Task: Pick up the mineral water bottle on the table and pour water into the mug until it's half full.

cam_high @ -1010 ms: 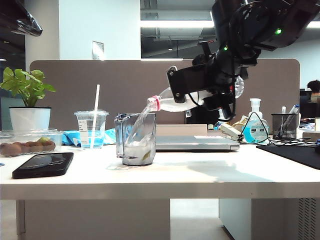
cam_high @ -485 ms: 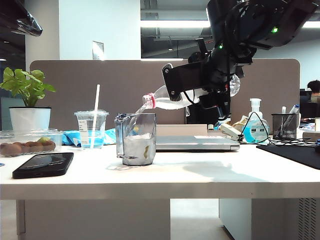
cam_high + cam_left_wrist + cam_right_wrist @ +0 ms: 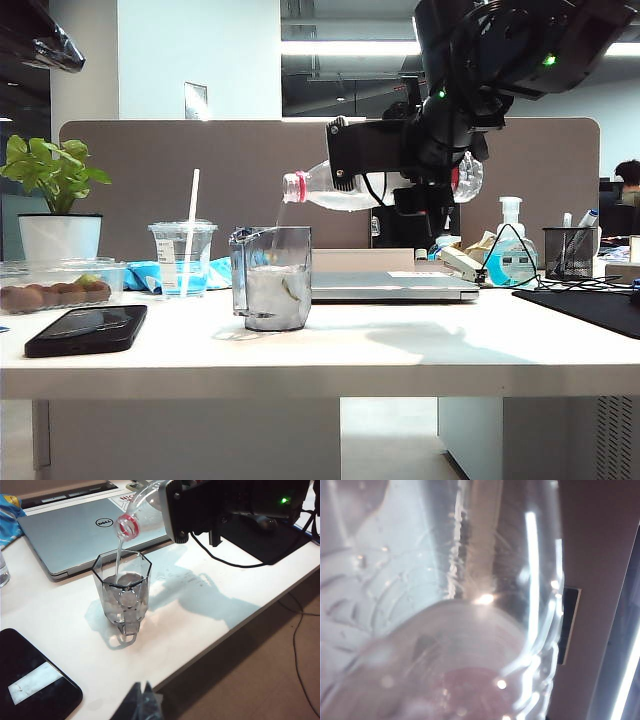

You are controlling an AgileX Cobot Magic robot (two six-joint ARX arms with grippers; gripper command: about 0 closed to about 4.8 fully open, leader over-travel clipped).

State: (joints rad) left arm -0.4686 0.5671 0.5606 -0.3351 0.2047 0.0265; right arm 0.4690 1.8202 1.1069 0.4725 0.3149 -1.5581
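Taking the mug (image 3: pixel 271 277) as the landmark: it stands upright on the white worktop (image 3: pixel 330 350), with a black phone (image 3: pixel 86 329) lying to its left and a lidded cup with a white straw (image 3: pixel 184 256) behind and to its left. The left hand (image 3: pixel 140 706) shows only as a dark tip at the near edge of its own wrist view, on the near side of the mug and well apart from it; it is clenched on nothing. Above the mug and reaching off to its right, the mineral water bottle (image 3: pixel 345 188) lies nearly level, its long axis running left to right, its pink-ringed mouth just over the mug's rim and a thin stream falling from it into the mug. The right hand (image 3: pixel 385 165) is clenched around the bottle's body, up and to the right of the mug, so the right arm alone governs the pour; I judge the coming move turns on how the mouth sits over the rim and on tipping the neck back up, since the water looks near halfway. To the mug's right a closed Dell laptop (image 3: pixel 75 530) rests behind it. The exterior view gives the fill level from the side; the left wrist view looks down into the mug and shows the stream landing inside; the right wrist view shows only blurred clear plastic pressed close.
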